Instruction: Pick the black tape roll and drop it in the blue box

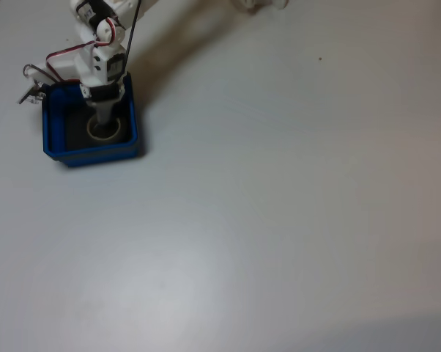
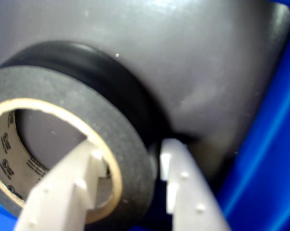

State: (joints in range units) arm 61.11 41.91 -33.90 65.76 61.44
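In the wrist view the pincer [image 2: 130, 185] straddles the wall of the black tape roll [image 2: 111, 120], one finger inside the core, its grip unclear. The roll lies on the blue box [image 1: 53, 132] floor, near the desk's [image 1: 279, 220] far left corner; only release and withdrawal seem left.

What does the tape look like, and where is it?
On the white table, find the blue box at the fixed view's upper left. The tape lies on its dark floor, with the gripper straddling its wall. It's a black ring with a pale tan core.
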